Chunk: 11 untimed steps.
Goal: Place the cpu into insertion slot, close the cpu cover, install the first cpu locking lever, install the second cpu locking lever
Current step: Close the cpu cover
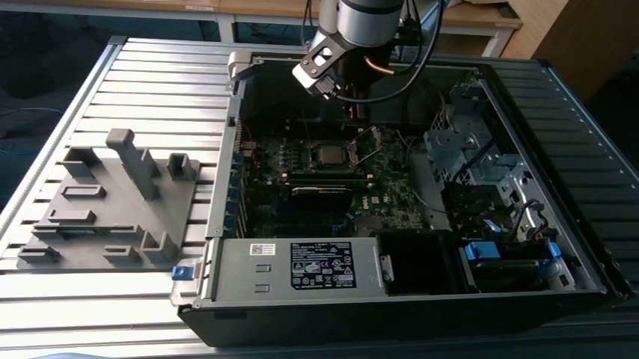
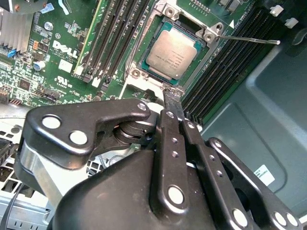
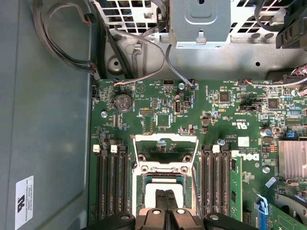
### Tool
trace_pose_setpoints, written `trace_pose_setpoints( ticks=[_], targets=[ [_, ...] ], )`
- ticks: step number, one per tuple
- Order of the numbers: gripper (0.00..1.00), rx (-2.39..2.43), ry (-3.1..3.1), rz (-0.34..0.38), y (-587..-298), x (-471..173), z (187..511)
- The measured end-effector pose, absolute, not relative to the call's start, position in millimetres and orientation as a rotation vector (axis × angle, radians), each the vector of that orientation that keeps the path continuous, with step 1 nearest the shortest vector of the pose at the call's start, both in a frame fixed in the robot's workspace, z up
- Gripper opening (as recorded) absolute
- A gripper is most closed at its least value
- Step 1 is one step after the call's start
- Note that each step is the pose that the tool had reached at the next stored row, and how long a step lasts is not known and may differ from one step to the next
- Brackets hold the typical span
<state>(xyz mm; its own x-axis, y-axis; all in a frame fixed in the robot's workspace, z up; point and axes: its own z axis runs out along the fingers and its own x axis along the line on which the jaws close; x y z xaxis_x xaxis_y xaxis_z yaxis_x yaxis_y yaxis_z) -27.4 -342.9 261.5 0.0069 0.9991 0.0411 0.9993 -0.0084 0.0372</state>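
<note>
The cpu [image 2: 172, 50] lies flat in the insertion slot [image 2: 142, 79], its silver face up; in the exterior view the cpu [image 1: 328, 155] sits mid-board inside the open case. The cpu cover [image 3: 165, 139] stands swung open past the socket. A thin locking lever [image 2: 249, 41] sticks out free to one side. My gripper [image 2: 171, 95] is shut, with nothing seen between its fingers. Its tips are a little way above the socket, clear of the chip. The first wrist view has the gripper [image 3: 165, 195] over the socket. In the exterior view, the gripper [image 1: 355, 112] hangs just behind the socket.
Long black memory slots [image 3: 111, 177] flank the socket on both sides. A finned heatsink [image 3: 292, 160] and loose cables [image 3: 72, 48] are close by. A power supply [image 1: 299, 265] and drive cage [image 1: 469, 142] crowd the case. A grey fixture [image 1: 110, 202] lies on the slatted table.
</note>
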Motion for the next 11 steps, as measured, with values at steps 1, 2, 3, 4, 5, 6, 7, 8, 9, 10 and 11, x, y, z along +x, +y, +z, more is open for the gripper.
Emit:
trace_pose_setpoints(
  ticks=[1,2,3,4,5,6,7,8,9,10,11],
  targets=[
    [0.11,-2.227,-2.210,-0.087,-342.9,-27.4,261.9],
    [0.11,-2.227,-2.210,-0.087,-342.9,-27.4,262.0],
    [0.11,-2.227,-2.210,-0.087,-342.9,-27.4,262.0],
    [0.11,-2.227,-2.210,-0.087,-342.9,-27.4,262.2],
    [0.11,-2.227,-2.210,-0.087,-342.9,-27.4,263.4],
    [0.11,-2.227,-2.210,-0.087,-342.9,-27.4,263.4],
    [0.11,-2.227,-2.210,-0.087,-342.9,-27.4,263.7],
    [0.11,-2.227,-2.210,-0.087,-342.9,-27.4,263.9],
    [0.11,-2.227,-2.210,-0.087,-342.9,-27.4,263.9],
    [0.11,-2.227,-2.210,-0.087,-342.9,-27.4,264.0],
    [0.11,-2.227,-2.210,-0.087,-342.9,-27.4,264.2]
  ],
)
